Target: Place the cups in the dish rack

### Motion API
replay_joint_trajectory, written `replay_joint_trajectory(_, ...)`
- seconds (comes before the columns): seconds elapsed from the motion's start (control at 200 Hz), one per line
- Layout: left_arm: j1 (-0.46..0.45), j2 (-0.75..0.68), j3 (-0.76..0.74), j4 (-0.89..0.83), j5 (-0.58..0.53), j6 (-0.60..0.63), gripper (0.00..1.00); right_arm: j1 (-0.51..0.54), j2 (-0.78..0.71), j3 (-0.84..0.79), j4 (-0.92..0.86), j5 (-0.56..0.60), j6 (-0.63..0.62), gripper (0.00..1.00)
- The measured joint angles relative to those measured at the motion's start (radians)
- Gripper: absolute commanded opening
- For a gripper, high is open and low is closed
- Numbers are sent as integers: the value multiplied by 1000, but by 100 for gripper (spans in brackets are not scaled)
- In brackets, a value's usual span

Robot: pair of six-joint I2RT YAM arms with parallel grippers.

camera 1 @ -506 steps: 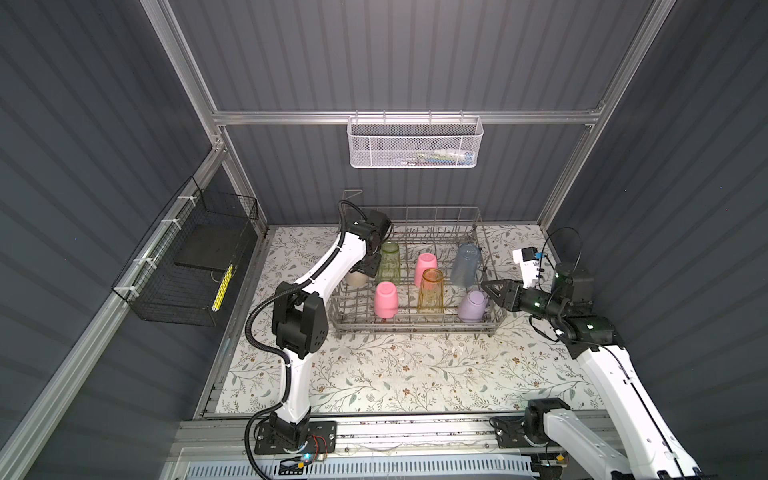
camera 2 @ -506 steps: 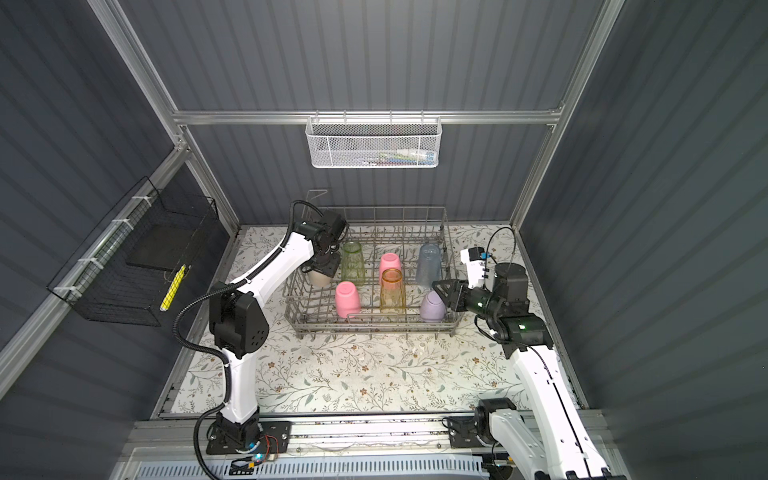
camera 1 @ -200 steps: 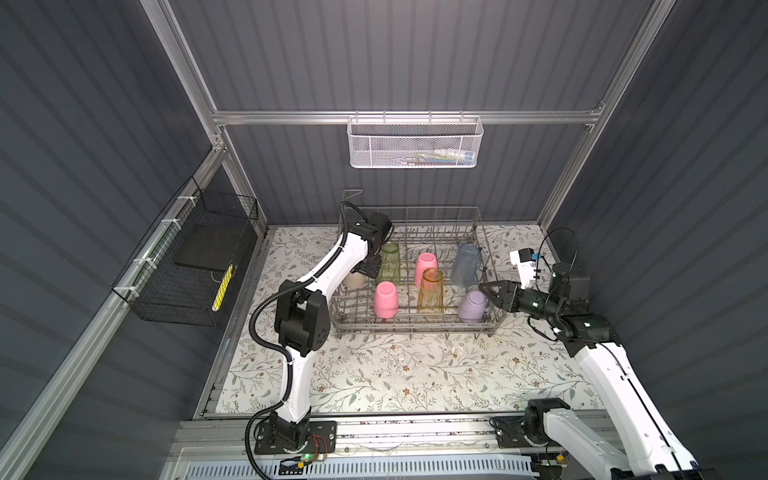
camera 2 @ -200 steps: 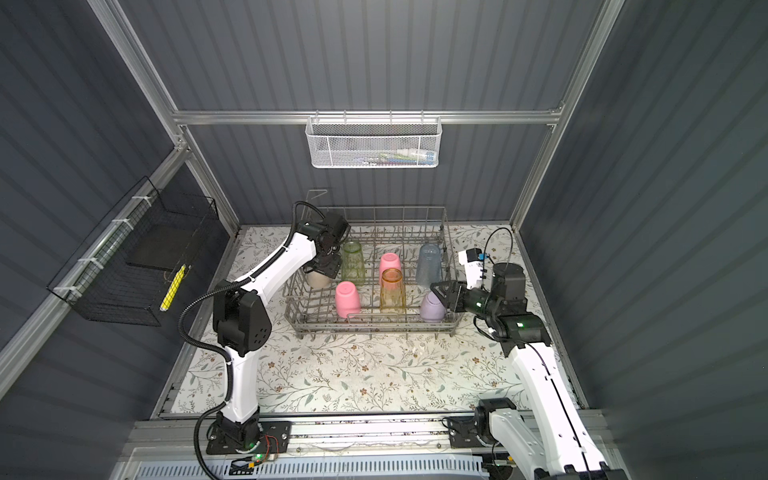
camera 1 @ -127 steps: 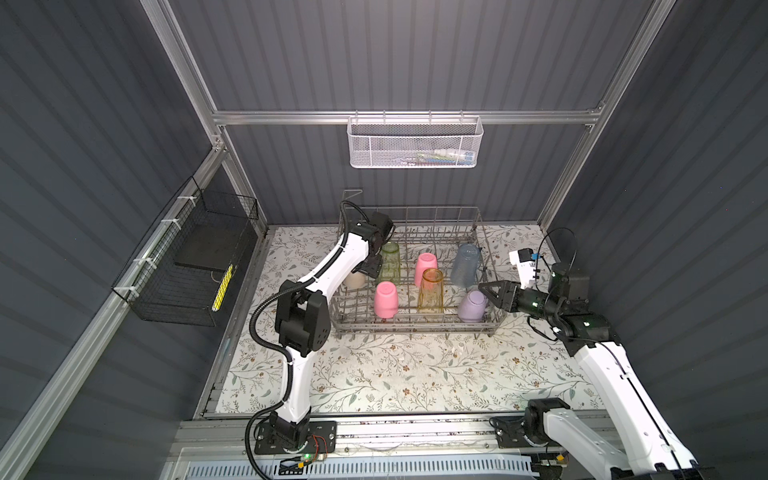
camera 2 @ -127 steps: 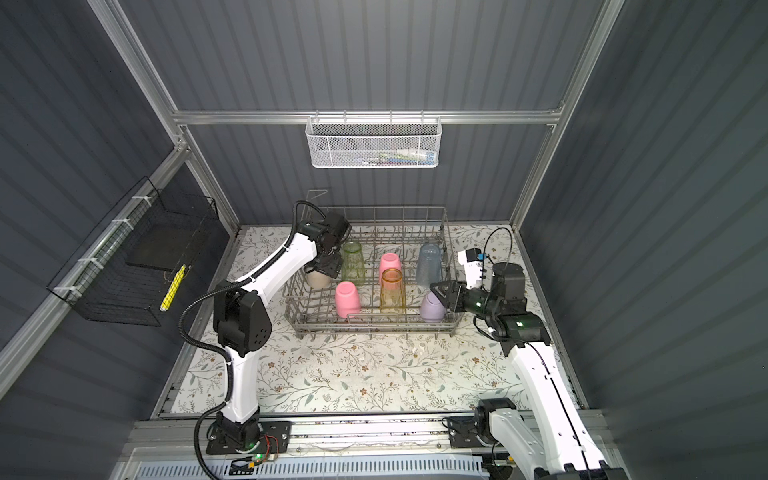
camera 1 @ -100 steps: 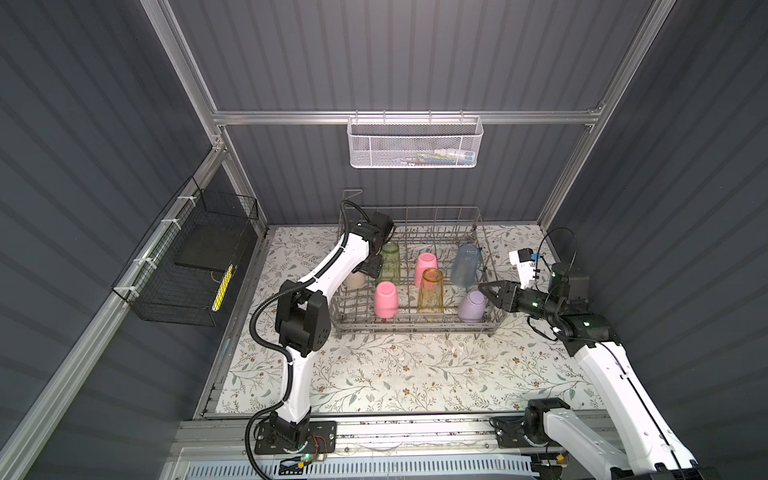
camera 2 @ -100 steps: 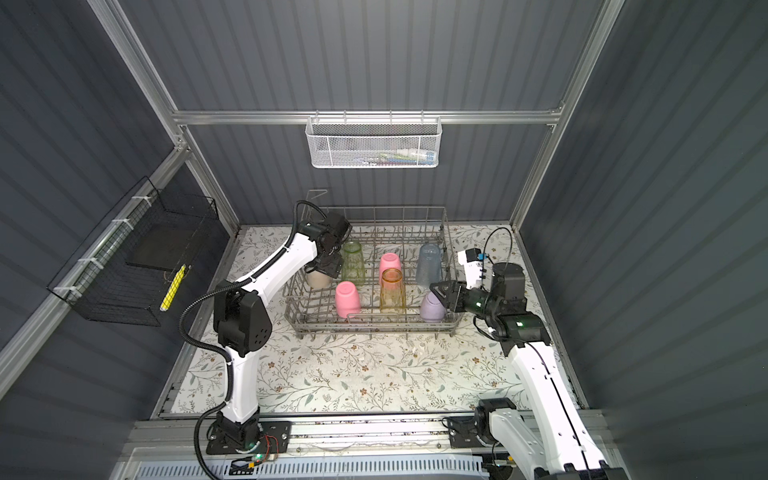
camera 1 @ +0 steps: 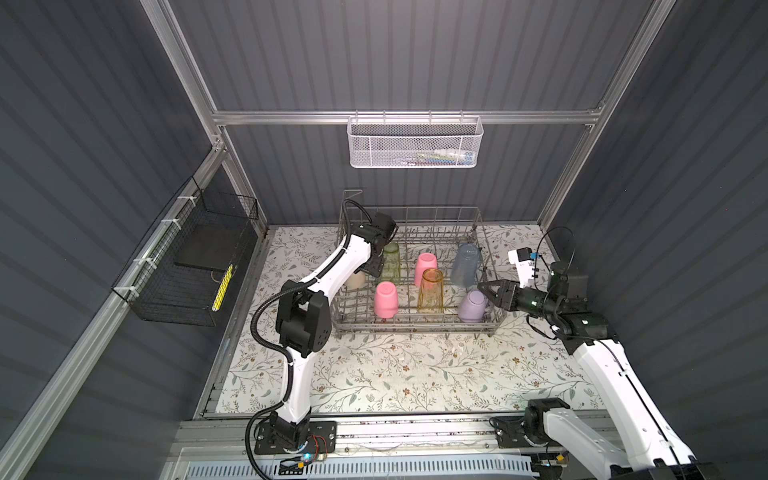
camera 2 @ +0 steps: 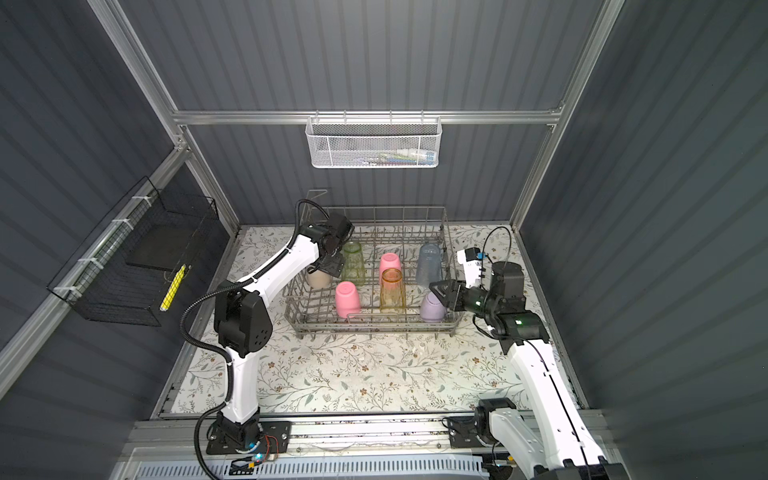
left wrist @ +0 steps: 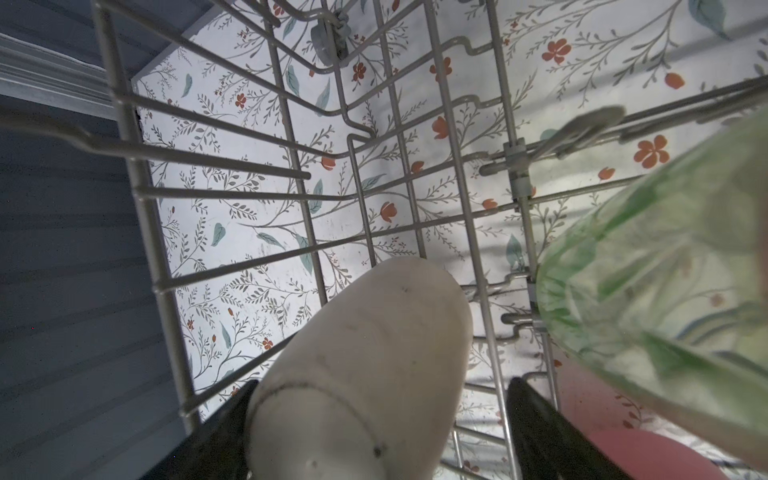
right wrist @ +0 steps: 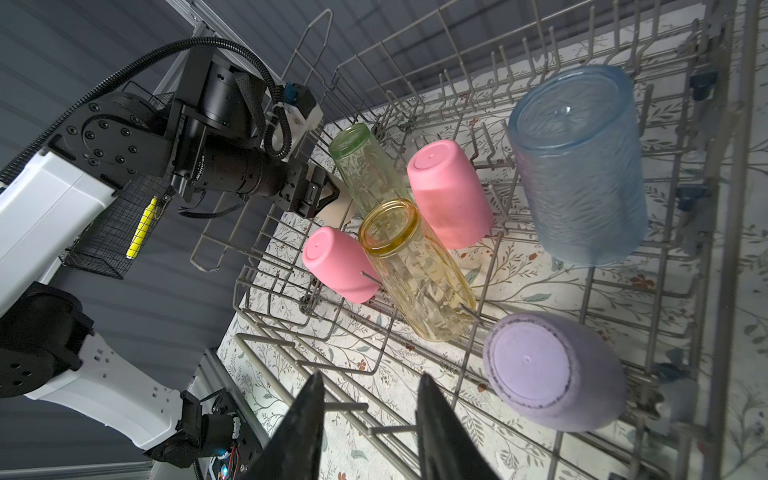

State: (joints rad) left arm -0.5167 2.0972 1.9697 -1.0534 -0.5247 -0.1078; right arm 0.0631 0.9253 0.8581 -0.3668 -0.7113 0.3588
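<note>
The grey wire dish rack (camera 1: 415, 328) (camera 2: 374, 328) holds every cup upside down: green (camera 1: 390, 262), two pink (camera 1: 426, 268) (camera 1: 385, 299), amber (camera 1: 431, 291), grey-blue (camera 1: 466, 270), lilac (camera 1: 471, 306) and beige (camera 1: 356, 281). My left gripper (camera 1: 374, 270) (left wrist: 382, 384) is open around the beige cup (left wrist: 365, 365) at the rack's left end, with a clear gap at one finger (left wrist: 540, 415). The green cup (left wrist: 665, 291) stands close beside it. My right gripper (camera 1: 484, 289) (right wrist: 370, 376) is open and empty above the rack's right front corner, next to the lilac cup (right wrist: 552, 374).
A white mesh basket (camera 1: 415, 145) hangs on the back wall. A black wire basket (camera 1: 187, 266) with a yellow item hangs on the left wall. The rack stands on a floral mat (camera 1: 395, 374), with corrugated walls close around it.
The left jaws have spread apart around the beige cup, which stays in the rack. The right gripper has drifted slightly toward the rack. The cups have not moved.
</note>
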Motion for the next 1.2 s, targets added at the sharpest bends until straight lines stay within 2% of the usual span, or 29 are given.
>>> replay_joint_trajectory(0.55, -11, -51, -30, 127, -45, 28, 99, 0, 9, -8, 7, 0, 1, 39)
replay_joint_trajectory(0.775, -47, -100, -36, 188, -56, 57, 99, 0, 9, -11, 7, 0, 1, 39)
replay_joint_trajectory(0.976, -119, -298, -111, 323, 13, 79, 99, 0, -8, -11, 8, 2, 3, 39)
replay_joint_trajectory(1.076, -135, -457, -206, 414, 47, 79, 100, 0, -27, -9, 8, 15, 3, 40)
replay_joint_trajectory(1.201, -127, -674, -361, 533, 10, 109, 100, 0, -53, 15, 6, 65, -4, 43)
